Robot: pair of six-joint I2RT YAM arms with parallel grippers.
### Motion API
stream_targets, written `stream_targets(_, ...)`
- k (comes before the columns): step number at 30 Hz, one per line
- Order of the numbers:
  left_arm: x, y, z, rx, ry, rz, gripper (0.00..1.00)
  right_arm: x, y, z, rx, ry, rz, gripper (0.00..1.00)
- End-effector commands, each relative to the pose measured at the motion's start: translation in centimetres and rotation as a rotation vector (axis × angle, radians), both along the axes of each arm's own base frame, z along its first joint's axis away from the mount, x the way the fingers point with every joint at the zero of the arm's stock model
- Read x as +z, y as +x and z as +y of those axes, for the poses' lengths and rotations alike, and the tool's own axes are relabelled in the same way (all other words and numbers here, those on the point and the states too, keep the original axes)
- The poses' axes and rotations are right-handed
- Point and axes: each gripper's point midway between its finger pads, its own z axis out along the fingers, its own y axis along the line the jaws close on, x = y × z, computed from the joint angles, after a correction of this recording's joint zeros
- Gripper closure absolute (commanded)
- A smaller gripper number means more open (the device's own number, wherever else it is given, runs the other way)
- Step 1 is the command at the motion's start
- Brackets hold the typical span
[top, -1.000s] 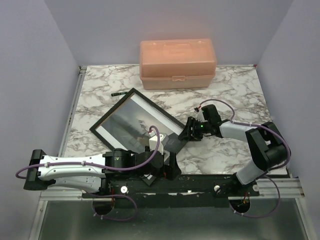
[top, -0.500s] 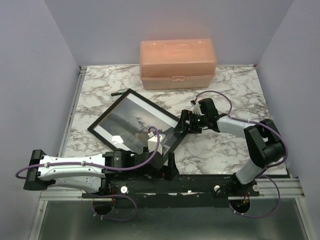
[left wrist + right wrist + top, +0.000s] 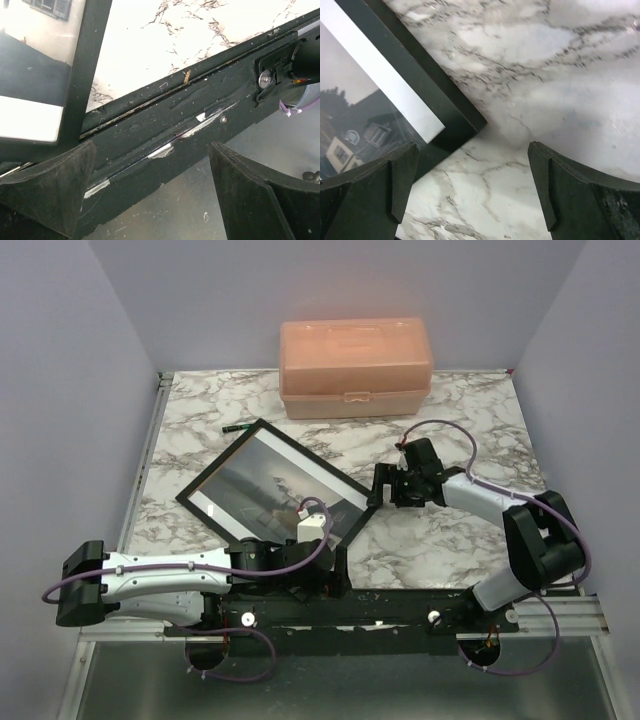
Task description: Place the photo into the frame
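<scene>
Right gripper (image 3: 472,150) is wide open with nothing in it, sitting just at the right corner of the frame (image 3: 222,460). Left gripper (image 3: 152,150) is open and empty too, by the near corner. Frame's lying face up on the marble table (image 3: 470,420), with the photo (image 3: 268,480) behind the pane.

The top camera looks down from behind the arms over the desk (image 3: 450,430). Both wrist cameras hang close above it; all share the frame (image 3: 275,485).
</scene>
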Motion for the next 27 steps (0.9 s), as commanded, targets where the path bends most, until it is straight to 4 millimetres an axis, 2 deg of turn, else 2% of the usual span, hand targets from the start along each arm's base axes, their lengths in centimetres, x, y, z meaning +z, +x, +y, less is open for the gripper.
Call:
stream_targets(1,-0.9,0.0,-1.3,-0.041,-0.088,0.076,0.01,-1.4,-3.6,-3.1,-0.033,-0.109,0.102,0.0)
stream_targets(8,-3.1,2.1,0.0,0.001,-0.114,0.114,0.02,1.2,-6.3,0.1,-0.024,0.139,0.143,0.0)
stream_targets(9,-3.6,2.7,0.4,0.018,-0.104,0.112,0.03,1.3,-6.6,0.6,-0.028,0.18,0.153,0.0)
stream_targets(14,-4.9,3.0,0.8,0.014,-0.067,0.159,0.05,1.0,-8.2,2.8,-0.055,0.359,0.222,0.02)
stream_targets(21,-7.0,3.6,1.1,0.013,0.026,0.175,0.07,-0.1,-8.5,4.1,-0.081,0.388,0.272,0.04)
stream_targets(27,-7.0,3.6,-0.7,-0.068,0.043,0.194,0.15,0.1,-7.1,5.0,-0.097,0.414,0.247,0.06)
